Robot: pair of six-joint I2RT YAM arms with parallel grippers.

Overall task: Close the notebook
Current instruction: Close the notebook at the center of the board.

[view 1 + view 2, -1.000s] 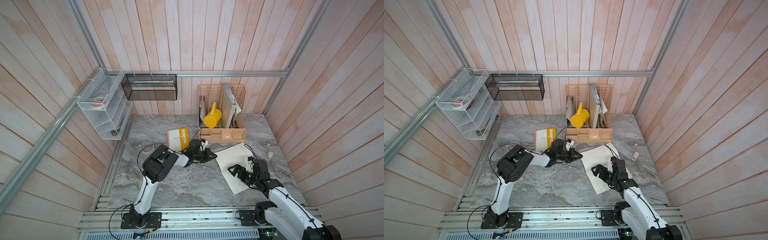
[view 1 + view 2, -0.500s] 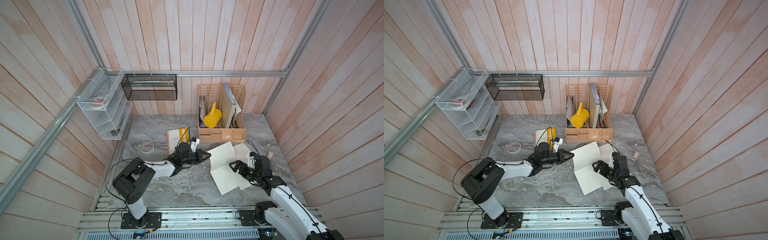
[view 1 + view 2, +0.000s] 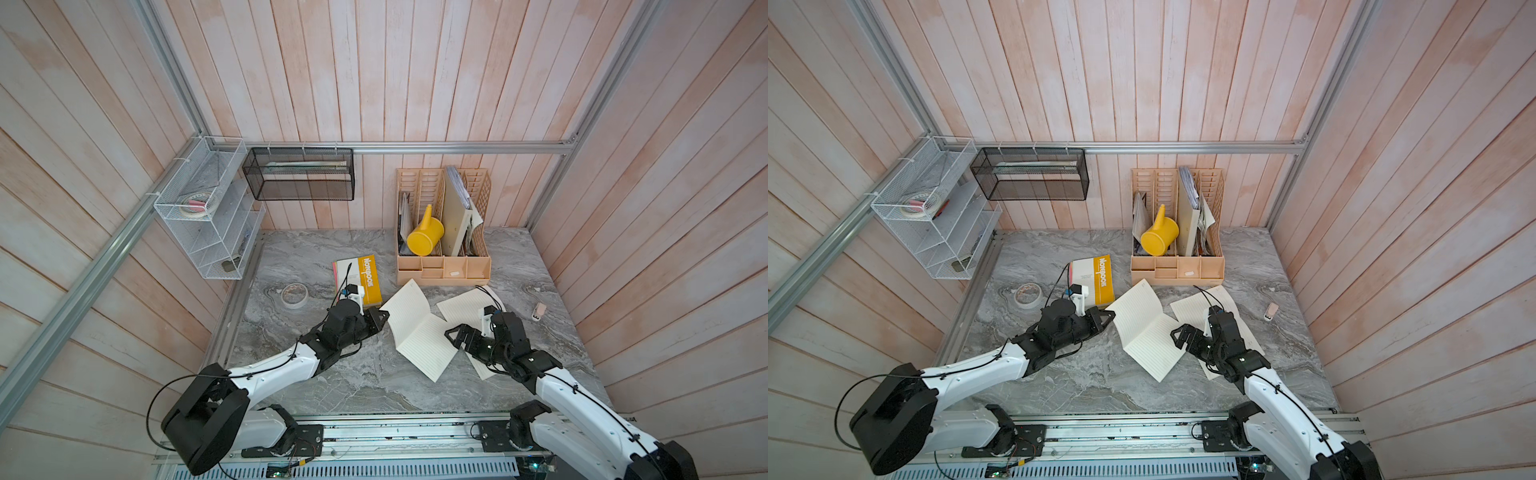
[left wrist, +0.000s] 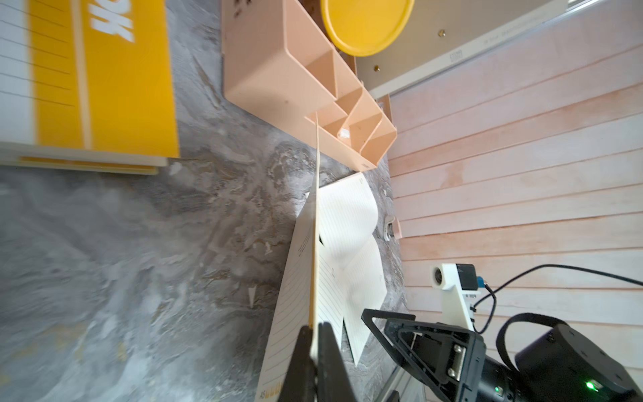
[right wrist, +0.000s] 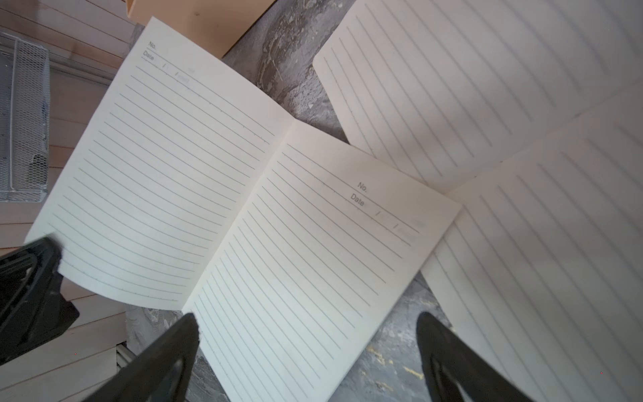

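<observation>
The open notebook (image 3: 415,332) (image 3: 1144,328) shows cream lined pages at mid table. Its left half is raised and bent up, while its right half lies flat. My left gripper (image 3: 384,316) (image 3: 1111,313) is shut on the raised half's outer corner. In the left wrist view the page edge (image 4: 315,243) runs straight into the closed gripper (image 4: 315,330). My right gripper (image 3: 455,337) (image 3: 1177,332) stands open at the flat half's right edge. In the right wrist view its fingers straddle the notebook (image 5: 243,191) with nothing gripped.
A second open lined notebook (image 3: 469,305) (image 5: 504,104) lies partly under the first and under my right arm. A closed yellow notebook (image 3: 358,279), a tape roll (image 3: 294,295), a peach organizer (image 3: 442,266) holding a yellow watering can (image 3: 424,239) and a small pink object (image 3: 540,311) lie around.
The left gripper has drawn leftward with the notebook's corner, sliding the notebook left off the second one and lifting its left half. The right gripper has stayed open beside it.
</observation>
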